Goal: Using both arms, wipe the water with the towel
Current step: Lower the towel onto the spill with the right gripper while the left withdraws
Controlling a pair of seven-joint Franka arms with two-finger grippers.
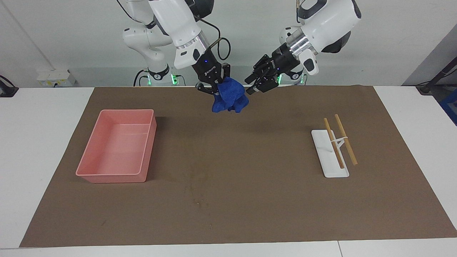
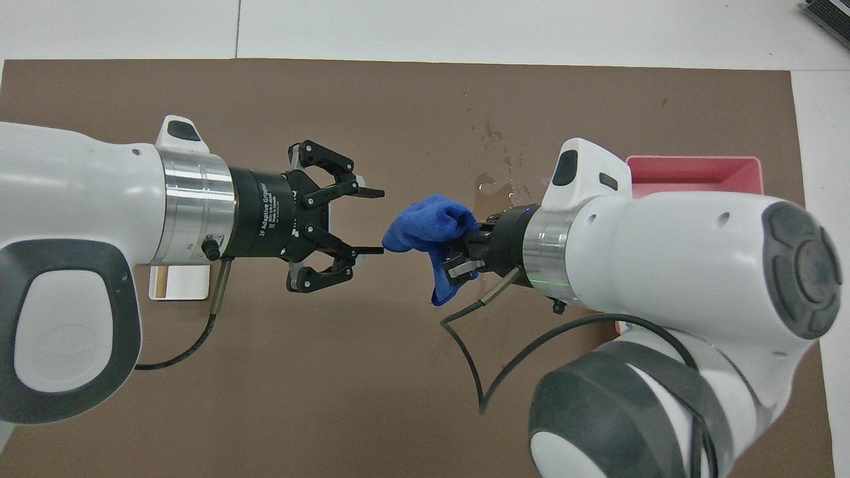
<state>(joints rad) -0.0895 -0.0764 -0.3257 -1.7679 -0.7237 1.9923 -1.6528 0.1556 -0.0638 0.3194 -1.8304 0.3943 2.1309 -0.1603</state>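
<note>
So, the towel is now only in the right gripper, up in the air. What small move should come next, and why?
Probably the right gripper, shut on the small deep-blue bunched fabric towel, should carry it down to the faint wet patch of water on the brown mat. The open left gripper is clear of the cloth, and the patch looks unwiped.

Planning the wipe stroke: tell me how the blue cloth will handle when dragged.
Probably floppy: the deep-blue bunched fabric towel droops in folds from the right pincer. Likely light, since one pinch carries it. It may bunch rather than spread when pushed.
</note>
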